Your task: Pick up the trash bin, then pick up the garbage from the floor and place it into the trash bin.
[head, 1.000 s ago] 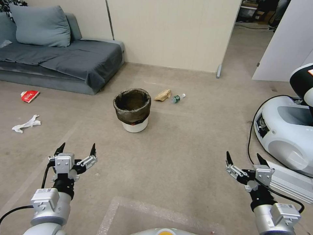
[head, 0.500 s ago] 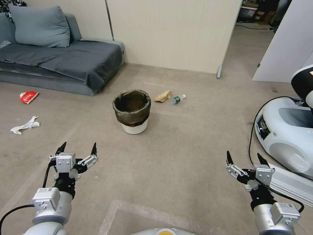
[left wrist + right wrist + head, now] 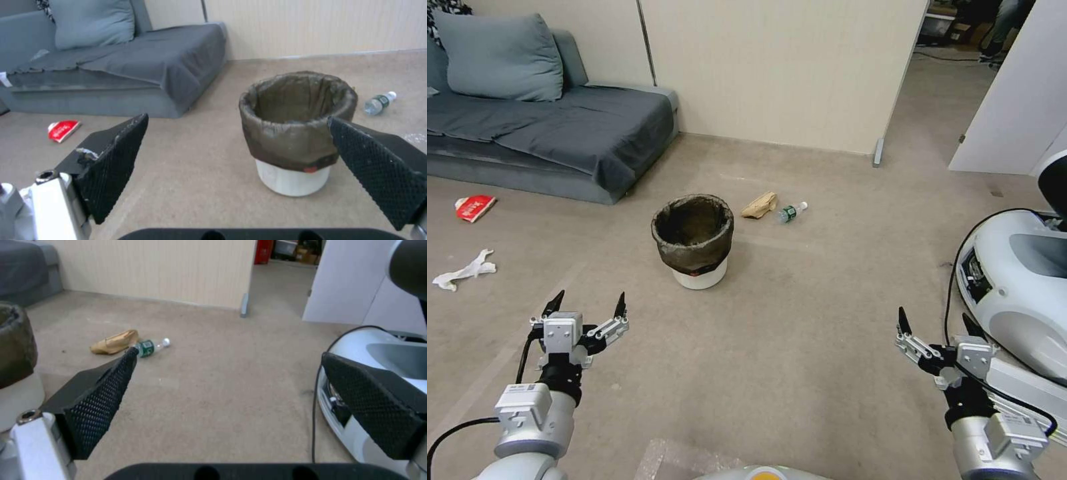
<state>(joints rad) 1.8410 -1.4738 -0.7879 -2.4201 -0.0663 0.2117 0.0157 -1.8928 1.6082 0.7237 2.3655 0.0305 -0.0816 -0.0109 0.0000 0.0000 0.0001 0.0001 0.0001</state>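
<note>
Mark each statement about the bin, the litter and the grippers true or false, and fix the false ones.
1. The trash bin stands upright on the floor. True.
2. The left gripper holds the bin. False: its jaws are open and empty, short of the bin.
3. The brown paper bag lies beside the clear bottle. True.
4. The crumpled white tissue is inside the bin. False: it lies on the floor near the sofa.
5. The right gripper is open. True.
</note>
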